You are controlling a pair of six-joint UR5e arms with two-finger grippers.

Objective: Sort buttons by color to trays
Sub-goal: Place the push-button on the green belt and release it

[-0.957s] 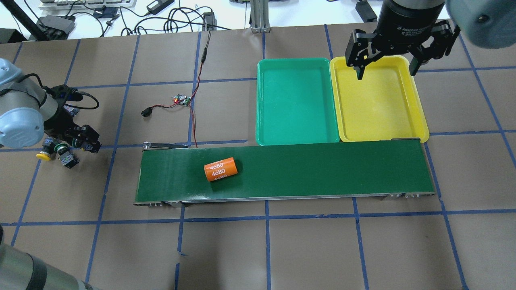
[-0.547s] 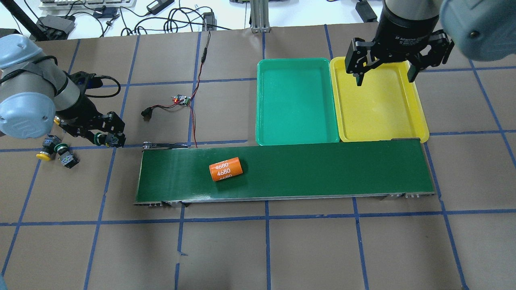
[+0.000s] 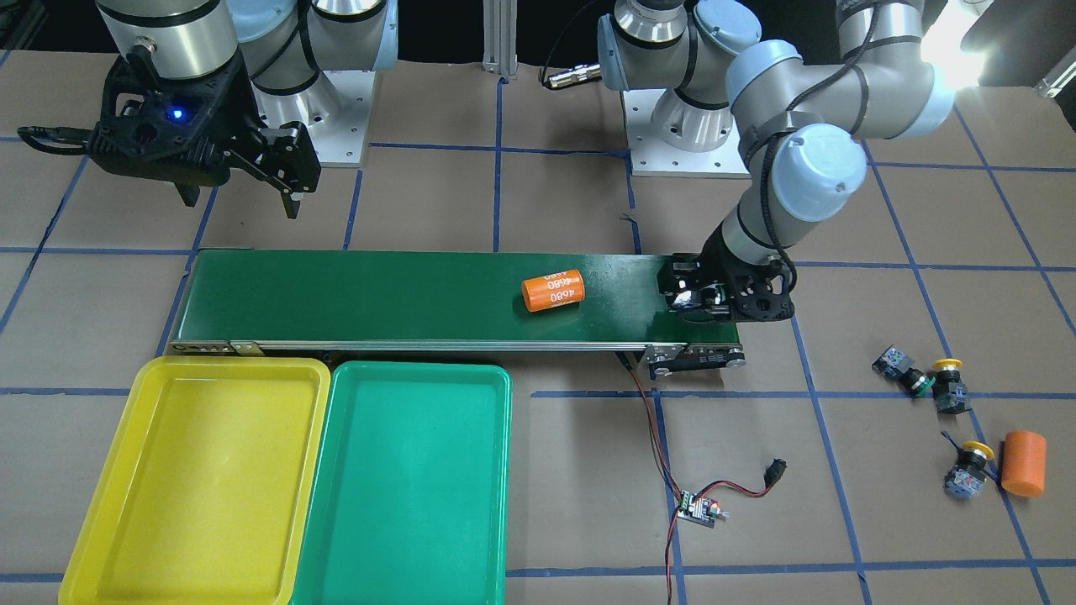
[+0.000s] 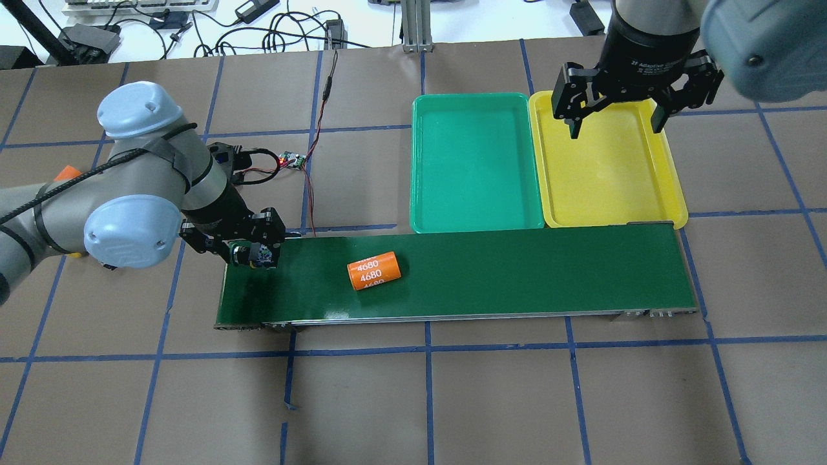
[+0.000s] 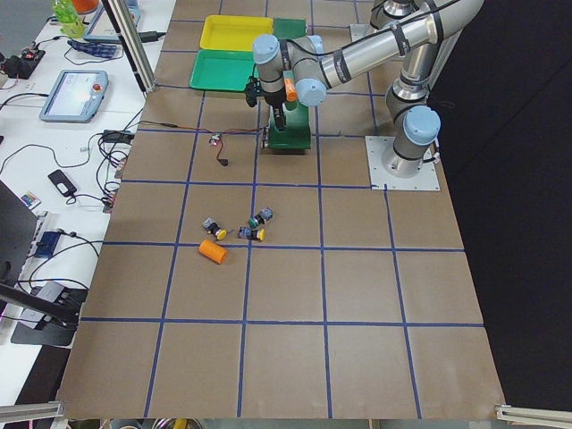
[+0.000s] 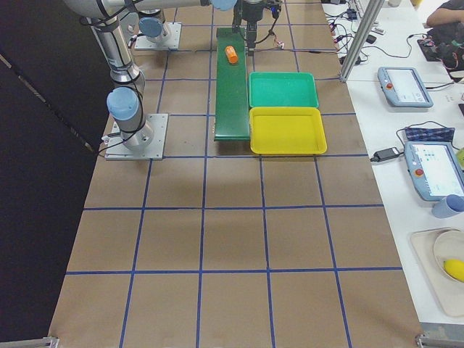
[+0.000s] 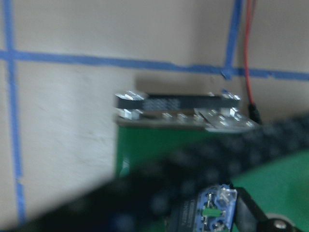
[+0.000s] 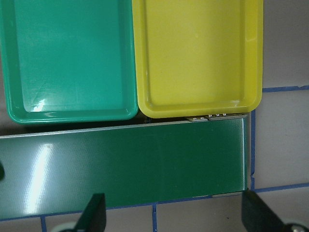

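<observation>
Green tray point(image 4: 475, 161) and yellow tray point(image 4: 607, 174) lie bare; left gripper point(image 4: 249, 254) clamps a button point(image 7: 216, 211), right gripper point(image 4: 615, 129) gapes.

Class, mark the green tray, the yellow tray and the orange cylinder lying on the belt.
green tray point(image 4: 475, 165): overhead exterior view, middle of its bare floor.
yellow tray point(image 4: 607, 171): overhead exterior view, middle of its bare floor.
orange cylinder point(image 4: 375, 270): overhead exterior view, middle of its printed side.

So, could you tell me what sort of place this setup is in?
Most likely a robotics lab or test cell: two UR5e arms stand at a table papered brown and taped into a blue grid, a small conveyor belt lies on it, and teach pendants sit on the white side bench.
</observation>
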